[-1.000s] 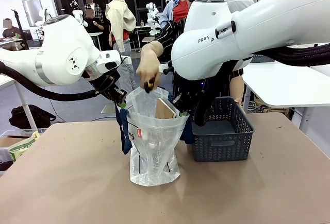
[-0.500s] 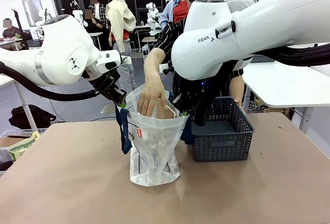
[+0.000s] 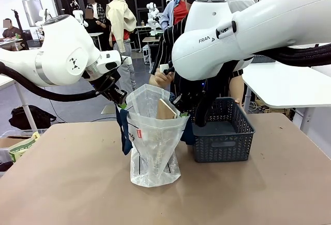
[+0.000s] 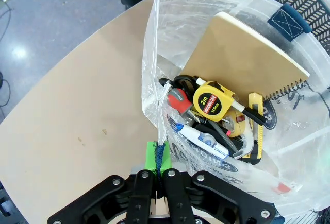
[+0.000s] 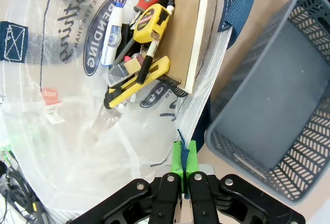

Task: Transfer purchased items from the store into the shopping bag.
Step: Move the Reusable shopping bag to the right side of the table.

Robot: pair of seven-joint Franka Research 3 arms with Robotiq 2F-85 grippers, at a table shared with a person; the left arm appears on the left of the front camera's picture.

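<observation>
The clear shopping bag (image 3: 155, 142) stands open mid-table with its two navy straps held apart. My left gripper (image 3: 120, 101) is shut on the left strap (image 4: 161, 154), green pads pinched around it. My right gripper (image 5: 183, 154) is shut on the bag's other strap by the rim. Inside the bag lie a tan spiral notebook (image 4: 245, 59), a yellow tape measure (image 4: 214, 100), a yellow utility knife (image 5: 139, 80), a white correction pen (image 4: 201, 136) and a red-handled tool (image 4: 178, 100). The dark grey lattice basket (image 3: 222, 132) sits right of the bag, its floor (image 5: 268, 100) bare.
A person in a striped top stands across the table, one hand (image 3: 161, 79) raised behind the bag's mouth and apart from it. My right arm's big white body (image 3: 222, 33) hangs over the basket. Bare tan tabletop (image 3: 77, 183) stretches in front and to the left.
The person's hand held a dark item over the bag, reached down into the bag's mouth, and has now pulled back up and away. Both grippers have kept still on the straps.
</observation>
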